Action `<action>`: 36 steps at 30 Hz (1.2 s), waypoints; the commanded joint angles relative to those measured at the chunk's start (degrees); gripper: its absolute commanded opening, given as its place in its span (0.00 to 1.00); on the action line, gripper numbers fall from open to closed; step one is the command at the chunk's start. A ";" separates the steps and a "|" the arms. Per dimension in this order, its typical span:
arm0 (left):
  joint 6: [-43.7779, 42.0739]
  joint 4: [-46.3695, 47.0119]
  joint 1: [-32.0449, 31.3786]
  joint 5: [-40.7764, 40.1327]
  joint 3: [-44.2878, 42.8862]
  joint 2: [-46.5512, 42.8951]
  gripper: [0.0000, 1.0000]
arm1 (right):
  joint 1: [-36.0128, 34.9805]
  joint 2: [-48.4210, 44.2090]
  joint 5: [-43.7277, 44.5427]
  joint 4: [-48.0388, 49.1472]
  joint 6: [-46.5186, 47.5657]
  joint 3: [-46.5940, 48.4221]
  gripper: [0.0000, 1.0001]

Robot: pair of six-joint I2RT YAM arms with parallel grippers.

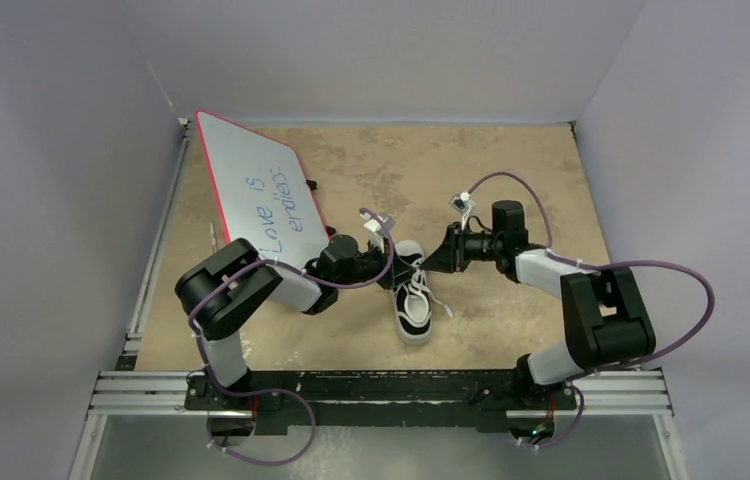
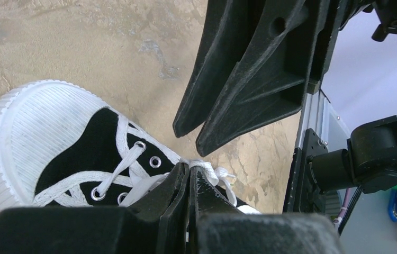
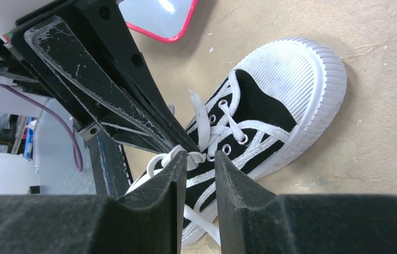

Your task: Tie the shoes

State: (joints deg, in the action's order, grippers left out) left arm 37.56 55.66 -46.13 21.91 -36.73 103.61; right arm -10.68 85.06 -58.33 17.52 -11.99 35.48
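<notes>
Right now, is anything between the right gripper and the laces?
Nothing visible. The right gripper is open with the laces at its tips. The left gripper is shut on them right beside it, close but not between.

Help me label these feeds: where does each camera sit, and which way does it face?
Top external: above and behind both arms, shown whole, looking down on the tan table.
Left wrist: behind the left gripper, shut on white laces, facing the white toe of the black canvas sneaker.
Right wrist: behind the open right gripper, facing the same toe.
Shared: both wrist views show the opposite gripper.
</notes>
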 commanded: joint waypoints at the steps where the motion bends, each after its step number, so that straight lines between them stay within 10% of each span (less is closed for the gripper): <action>1: 1.13 4.52 0.18 2.34 0.60 -0.08 0.00 | -0.67 0.88 -2.37 4.17 -1.23 -0.15 0.26; 29: 3.55 9.01 0.98 4.20 1.27 1.14 0.00 | -2.80 4.97 -7.59 20.67 -12.53 -4.15 0.28; 36: 3.66 9.14 0.98 4.54 1.43 1.14 0.00 | -2.78 4.73 -7.24 23.41 -14.37 -5.53 0.00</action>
State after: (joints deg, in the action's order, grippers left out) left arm 40.16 59.59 -44.75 24.32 -35.09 104.71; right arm -12.34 90.13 -63.68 37.01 -24.73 30.50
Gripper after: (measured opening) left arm 0.010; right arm 0.092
